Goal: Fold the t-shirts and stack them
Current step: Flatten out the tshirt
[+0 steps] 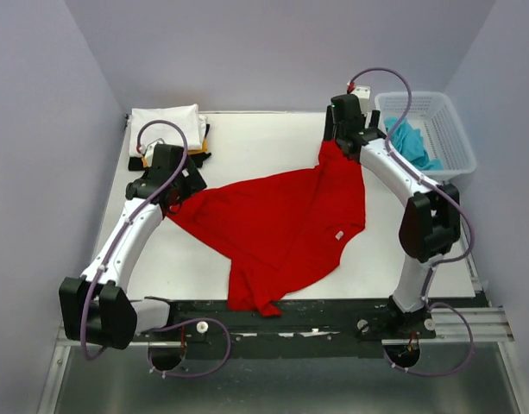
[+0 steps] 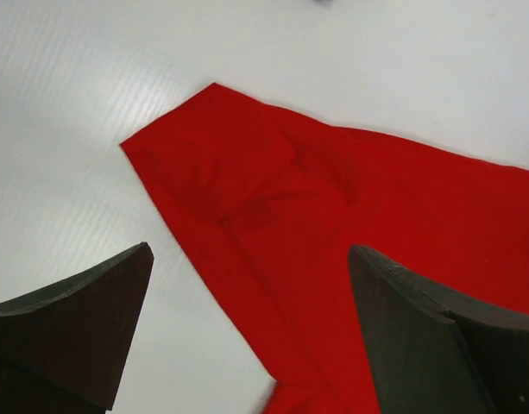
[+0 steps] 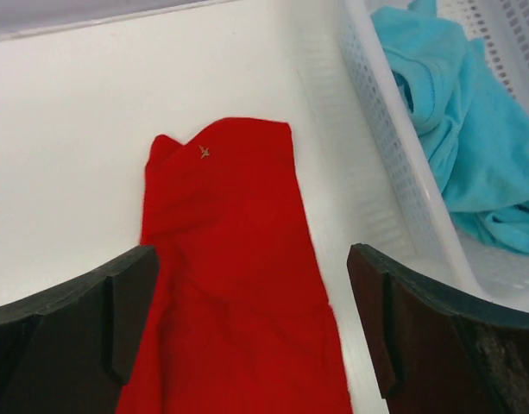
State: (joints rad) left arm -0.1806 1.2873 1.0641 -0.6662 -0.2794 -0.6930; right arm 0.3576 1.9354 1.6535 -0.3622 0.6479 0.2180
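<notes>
A bright red t-shirt [image 1: 286, 228] lies spread and rumpled across the middle of the white table, its hem hanging over the near edge. My left gripper [image 1: 172, 191] is open above the shirt's left corner [image 2: 221, 155], fingers apart and holding nothing. My right gripper [image 1: 340, 138] is open above the shirt's far right corner [image 3: 225, 224], also empty. A turquoise t-shirt [image 1: 411, 145] lies crumpled in the white lattice basket [image 1: 450, 129]; it also shows in the right wrist view [image 3: 458, 112]. A stack of folded shirts, white on top [image 1: 165, 125], sits at the far left.
The basket [image 3: 376, 129] stands just right of my right gripper at the far right corner. Yellow-orange and black folded edges [image 1: 204, 138] peek from under the white stack. Grey walls enclose the table on three sides.
</notes>
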